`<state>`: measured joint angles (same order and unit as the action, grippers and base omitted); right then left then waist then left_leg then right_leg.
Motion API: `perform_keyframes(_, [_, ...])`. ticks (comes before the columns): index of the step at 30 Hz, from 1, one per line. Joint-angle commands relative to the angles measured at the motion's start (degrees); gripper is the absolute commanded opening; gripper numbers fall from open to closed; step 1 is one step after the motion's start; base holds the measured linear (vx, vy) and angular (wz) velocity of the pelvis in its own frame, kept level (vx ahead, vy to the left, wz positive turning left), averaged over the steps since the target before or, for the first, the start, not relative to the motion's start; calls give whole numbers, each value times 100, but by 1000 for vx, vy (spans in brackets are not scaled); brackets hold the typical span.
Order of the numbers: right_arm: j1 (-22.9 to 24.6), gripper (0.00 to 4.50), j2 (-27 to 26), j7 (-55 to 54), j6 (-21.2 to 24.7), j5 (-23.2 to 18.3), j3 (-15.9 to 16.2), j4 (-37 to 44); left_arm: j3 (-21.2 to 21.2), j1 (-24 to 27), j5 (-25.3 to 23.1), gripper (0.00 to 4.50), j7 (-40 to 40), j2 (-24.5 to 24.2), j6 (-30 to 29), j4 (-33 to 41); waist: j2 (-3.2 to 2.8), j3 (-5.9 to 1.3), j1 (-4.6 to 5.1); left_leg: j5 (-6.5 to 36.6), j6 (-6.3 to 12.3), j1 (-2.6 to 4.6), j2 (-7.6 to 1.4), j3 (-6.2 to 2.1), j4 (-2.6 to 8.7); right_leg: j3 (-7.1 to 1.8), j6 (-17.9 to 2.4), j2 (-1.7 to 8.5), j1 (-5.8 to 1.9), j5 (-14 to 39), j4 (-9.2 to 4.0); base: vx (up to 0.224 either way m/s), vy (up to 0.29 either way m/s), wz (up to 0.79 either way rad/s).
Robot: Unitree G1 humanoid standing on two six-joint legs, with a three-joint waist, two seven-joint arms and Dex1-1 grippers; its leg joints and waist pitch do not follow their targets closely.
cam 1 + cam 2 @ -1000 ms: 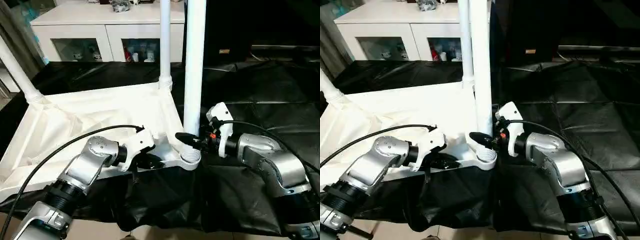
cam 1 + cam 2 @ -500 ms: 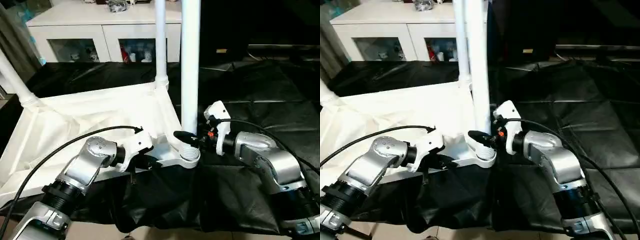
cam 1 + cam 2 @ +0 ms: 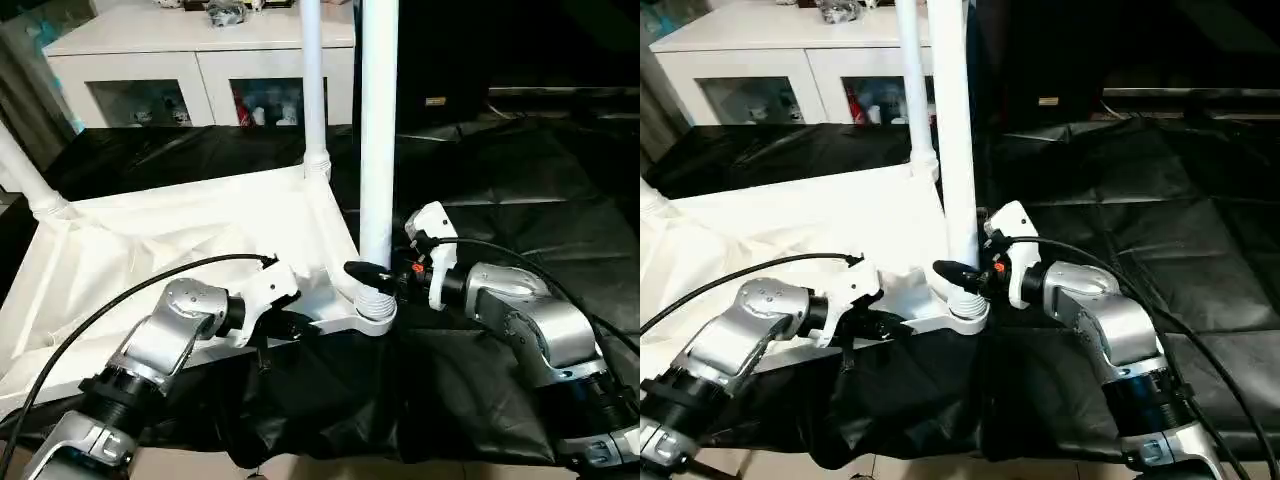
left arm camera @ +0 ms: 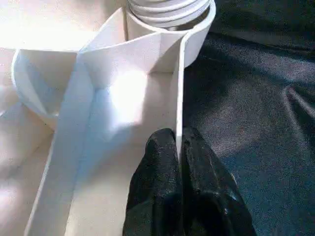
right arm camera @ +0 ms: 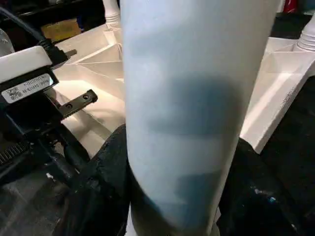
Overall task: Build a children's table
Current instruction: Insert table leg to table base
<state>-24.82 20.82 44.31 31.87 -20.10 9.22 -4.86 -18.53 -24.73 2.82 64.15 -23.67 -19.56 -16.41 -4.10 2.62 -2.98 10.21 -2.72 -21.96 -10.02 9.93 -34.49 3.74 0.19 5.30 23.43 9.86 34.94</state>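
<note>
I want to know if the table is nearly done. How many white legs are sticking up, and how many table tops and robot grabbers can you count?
Legs standing in corner sockets: 3
Tabletops: 1
Grippers: 2
Total: 6

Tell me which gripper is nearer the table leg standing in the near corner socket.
Right. The right gripper is clamped around that leg just above its socket, while the left gripper pinches the tabletop's edge rim beside the socket, not touching the leg.
</note>
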Motion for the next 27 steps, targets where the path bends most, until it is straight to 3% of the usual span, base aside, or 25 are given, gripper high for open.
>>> perform_keyframes(1, [-5, 188, -16, -47, 15, 99, 0, -148, 118, 174, 444, 0, 40, 156, 81, 170, 108, -348, -46, 1453, 106, 49, -235, -94, 455, -233, -1070, 300, -279, 1856, -464, 0, 0, 0])
perform_keyframes(5, [-26, 188, -28, -52, -13, 103, 0, -196, 43, 227, 245, 0, -76, 118, 228, 160, 111, -347, -41, 1470, 126, 50, -236, -92, 458, -232, -1046, 298, -273, 1925, -471, 0, 0, 0])
perform_keyframes(6, [-34, 188, -35, -56, -24, 110, 0, -215, 43, 215, 201, 28, -118, 120, 244, 131, 114, -346, -41, 1471, 123, 47, -235, -91, 458, -233, -1036, 300, -272, 1947, -470, 0, 0, 0])
perform_keyframes(9, [-50, 188, -55, -59, -33, 126, 0, -239, 109, 195, 219, 56, -132, 165, 176, 107, 120, -342, -40, 1501, 113, 55, -233, -81, 452, -235, -1019, 303, -258, 2052, -487, 0, 0, 0])
perform_keyframes(17, [-88, 188, -73, -41, -61, 128, 4, -277, 132, 164, 251, 56, -119, 170, 191, 46, 109, -350, -70, 1591, 50, 66, -241, -92, 469, -241, -1100, 299, -267, 1743, -458, 0, 0, 0])
perform_keyframes(22, [-73, 188, -72, -43, -55, 127, -8, -245, 111, 122, 150, 56, -103, 155, 258, -84, 107, -340, -69, 1650, 44, 65, -237, -95, 472, -235, -1036, 300, -264, 1950, -484, 0, 0, 0])
perform_keyframes(27, [-54, 188, -43, -37, -62, 168, -10, -235, -57, 51, -66, 16, -141, 59, 333, -199, 102, -344, -63, 1699, 16, 73, -240, -100, 477, -237, -1028, 294, -261, 1905, -484, 0, 0, 0])
